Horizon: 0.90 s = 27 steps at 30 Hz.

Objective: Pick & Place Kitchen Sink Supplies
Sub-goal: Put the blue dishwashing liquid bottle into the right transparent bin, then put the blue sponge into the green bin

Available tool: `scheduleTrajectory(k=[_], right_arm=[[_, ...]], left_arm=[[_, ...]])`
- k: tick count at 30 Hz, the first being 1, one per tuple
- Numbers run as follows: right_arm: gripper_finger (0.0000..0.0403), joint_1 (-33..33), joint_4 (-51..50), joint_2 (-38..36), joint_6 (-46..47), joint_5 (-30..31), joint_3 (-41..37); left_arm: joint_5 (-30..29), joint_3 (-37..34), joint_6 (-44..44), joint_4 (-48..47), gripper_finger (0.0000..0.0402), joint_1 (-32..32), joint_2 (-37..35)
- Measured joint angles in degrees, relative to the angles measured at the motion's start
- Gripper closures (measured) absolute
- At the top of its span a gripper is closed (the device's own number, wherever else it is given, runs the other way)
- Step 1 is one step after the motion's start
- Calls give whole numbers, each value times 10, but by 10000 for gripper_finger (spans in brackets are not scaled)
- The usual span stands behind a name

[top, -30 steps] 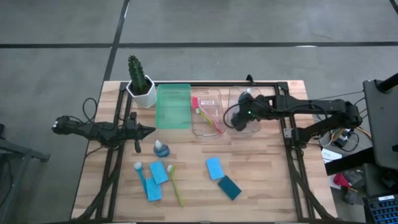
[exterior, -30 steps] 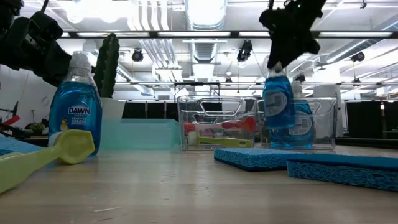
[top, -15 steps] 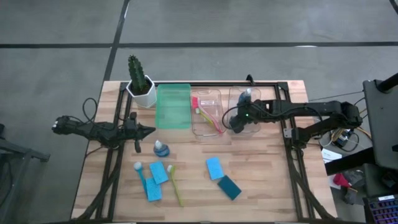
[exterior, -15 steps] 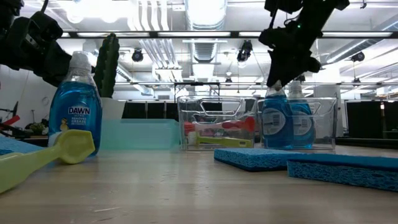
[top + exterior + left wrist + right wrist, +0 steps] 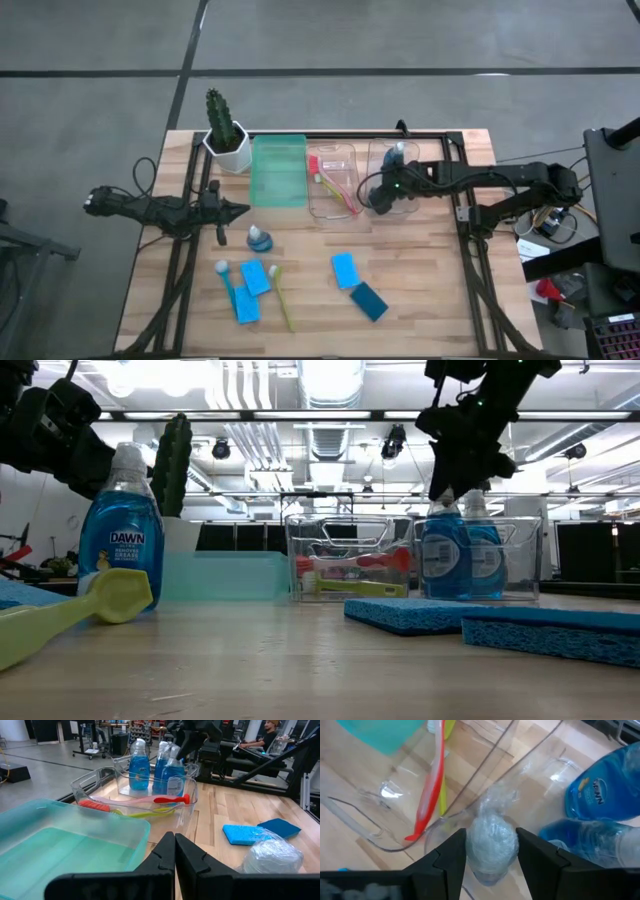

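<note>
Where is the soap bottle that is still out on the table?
In the high view, the bottle stands on the table's left half, just ahead of the left pincer, below the green bin and above the sponges.

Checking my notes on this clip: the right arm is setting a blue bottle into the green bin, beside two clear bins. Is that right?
Not quite. The bottle under the right gripper stands in the rightmost clear bin, as the high and low views show; its fingers are spread either side of the cap. The green bin does sit beside the two clear bins.
</note>
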Motion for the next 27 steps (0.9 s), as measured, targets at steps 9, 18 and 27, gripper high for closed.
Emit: scheduleTrajectory(k=[9, 18, 27], right_arm=[[220, 0, 0, 0, -29, -7, 48], [219, 38, -15, 0, -61, -12, 121], [227, 154, -14, 0, -60, -13, 163]], left_arm=[[0, 0, 0, 0, 396, 0, 0], [0, 0, 0, 0, 396, 0, 0], [0, 0, 0, 0, 396, 0, 0]])
